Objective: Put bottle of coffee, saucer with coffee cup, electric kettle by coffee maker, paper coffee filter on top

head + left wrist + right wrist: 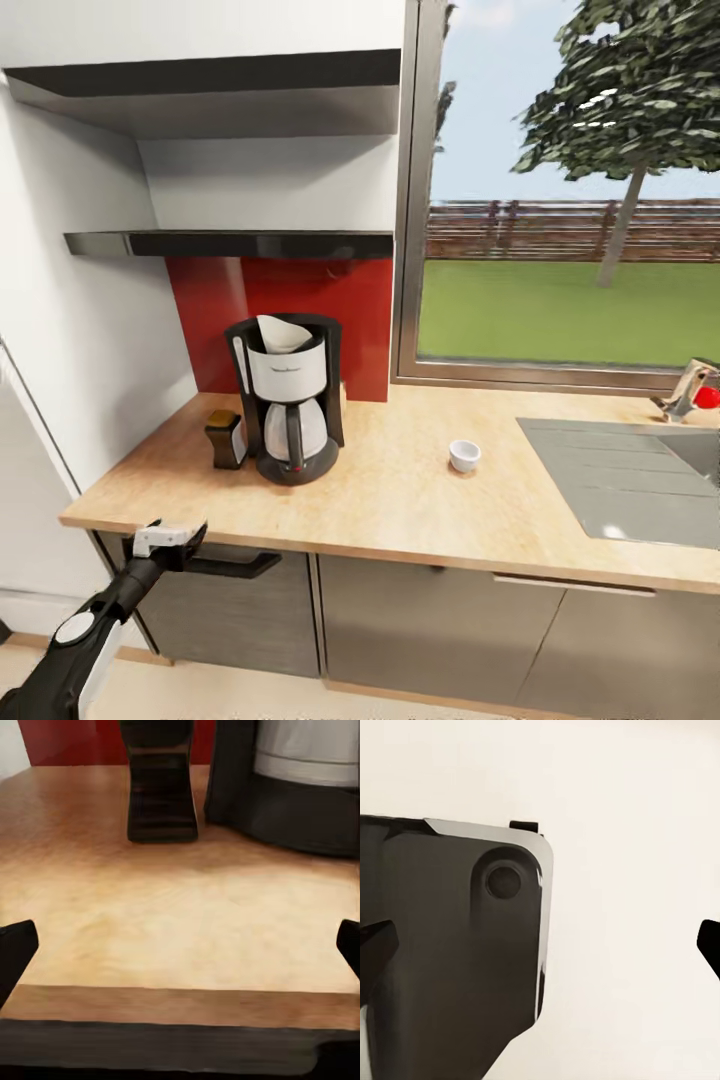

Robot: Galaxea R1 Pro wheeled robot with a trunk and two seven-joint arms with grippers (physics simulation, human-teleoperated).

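Head view: the left gripper (pixel 205 535) hangs wide open and empty before the countertop (pixel 400 500); the bottle (pixel 226 438) stands beside the coffee maker (pixel 288 400).

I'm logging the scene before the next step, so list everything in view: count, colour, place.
black drip coffee maker: one, black and white, back left of the tan countertop
white paper coffee filter: one, in the maker's top
dark brown bottle of coffee: one, gold cap, close beside the maker's left
small white coffee cup: one, mid-counter, no saucer under it
grey sink: one, counter's right
faucet: one, metal with red, behind sink
black shelves: two, above
left gripper: open, at counter's front edge
right gripper: open, empty
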